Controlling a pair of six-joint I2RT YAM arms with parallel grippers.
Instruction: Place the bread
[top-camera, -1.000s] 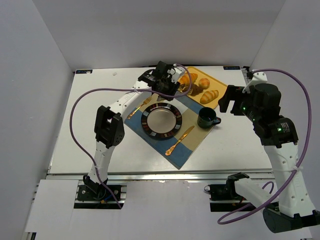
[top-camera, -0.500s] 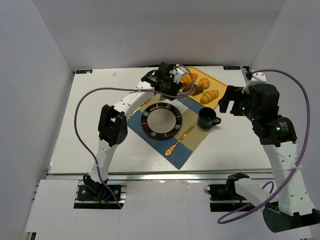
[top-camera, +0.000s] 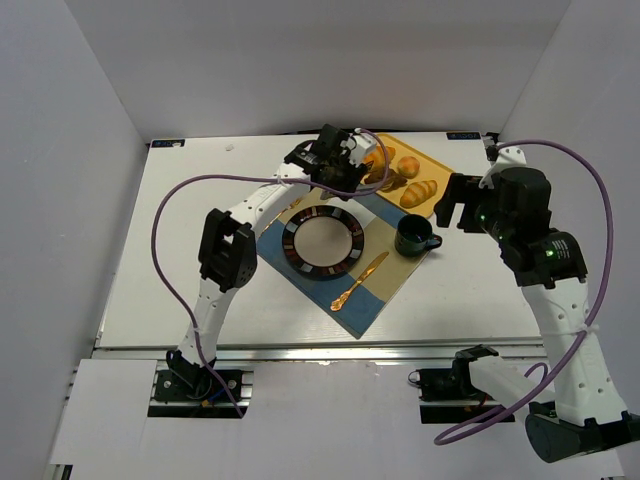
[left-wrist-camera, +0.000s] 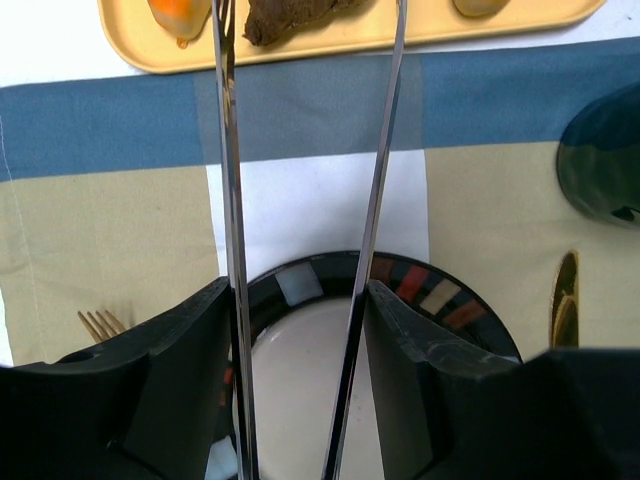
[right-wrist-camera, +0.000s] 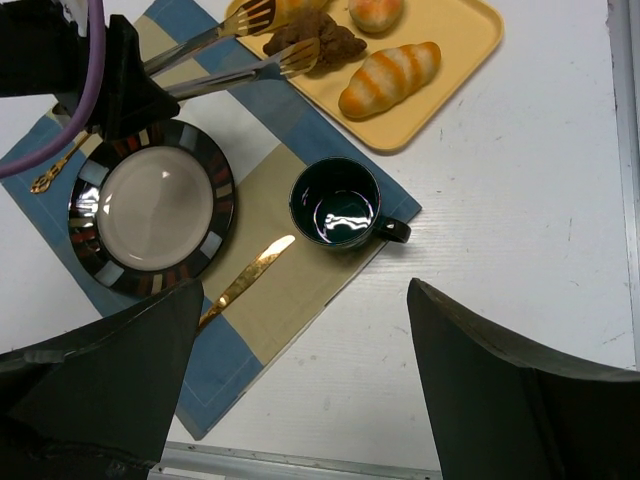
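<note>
The bread (right-wrist-camera: 320, 38) is a dark brown lumpy pastry on the yellow tray (right-wrist-camera: 462, 40). It also shows in the left wrist view (left-wrist-camera: 295, 15) and from the top (top-camera: 392, 180). My left gripper (top-camera: 335, 165) (left-wrist-camera: 298, 290) is part open, holding metal tongs (left-wrist-camera: 228, 180). The tongs' fork-like tips (right-wrist-camera: 298, 58) reach onto the tray, spread apart, with the bread's near end between them. The gripper hovers over the dark-rimmed plate (left-wrist-camera: 430, 292). My right gripper (top-camera: 452, 205) (right-wrist-camera: 305, 285) is open and empty, high above the table right of the mug.
The plate (top-camera: 293, 240) sits on a blue and beige placemat (top-camera: 375, 300) with a gold knife (top-camera: 358, 282), a gold fork (left-wrist-camera: 98, 324) and a dark mug (top-camera: 414, 236). Golden croissants (right-wrist-camera: 388, 80) and a small bun (right-wrist-camera: 374, 12) share the tray.
My left gripper has moved a little toward the tray with the tongs. The right arm has shifted slightly left.
</note>
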